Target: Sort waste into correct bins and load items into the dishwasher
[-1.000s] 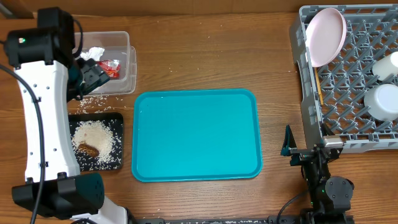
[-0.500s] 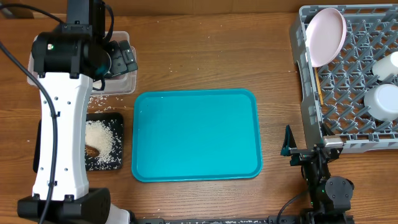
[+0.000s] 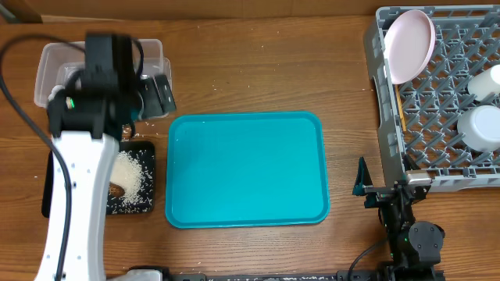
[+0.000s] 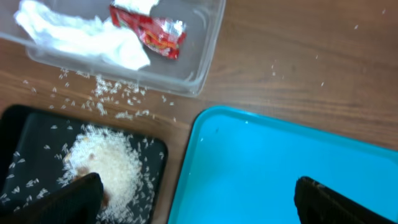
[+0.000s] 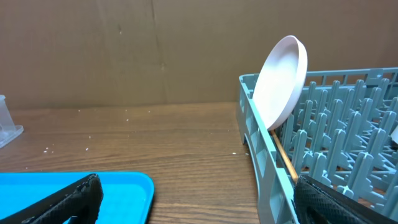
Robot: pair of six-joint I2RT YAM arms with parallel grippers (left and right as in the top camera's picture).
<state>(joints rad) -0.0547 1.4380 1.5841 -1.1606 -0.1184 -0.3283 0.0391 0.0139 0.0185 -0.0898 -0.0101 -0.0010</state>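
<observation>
Turquoise plastic gives the reference: the serving tray [image 3: 246,168] lies bare in the middle of the wooden surface [image 3: 258,78], apparently because everything has been sorted off it. Nearest the robot, off the tray's near right corner, the right end effector [image 5: 196,186] sits low with its jaws spread wide and nothing between them, seemingly parked out of the way. Left of the tray's near half lies the black tray [image 4: 18,134], carrying the rice heap [image 4: 106,162] and the brown food scrap [image 3: 117,189], which keeps food waste apart from dry litter. Just off the tray's far left corner the left end effector [image 4: 196,183] hangs released and empty. Beyond that corner the clear tub [image 4: 208,56] holds the crumpled napkin [image 4: 87,37] and the red wrapper [image 4: 152,31]; stray grains lie between tub and black tray. Right of the tray stands the grey dish rack [image 3: 437,101], with white vessels [image 3: 480,129], cups or bowls, among its pegs, the chopsticks [image 5: 283,158] along its left wall, and the plate [image 3: 410,45] propped on edge at its far left corner, likely so the pegs steady it.
</observation>
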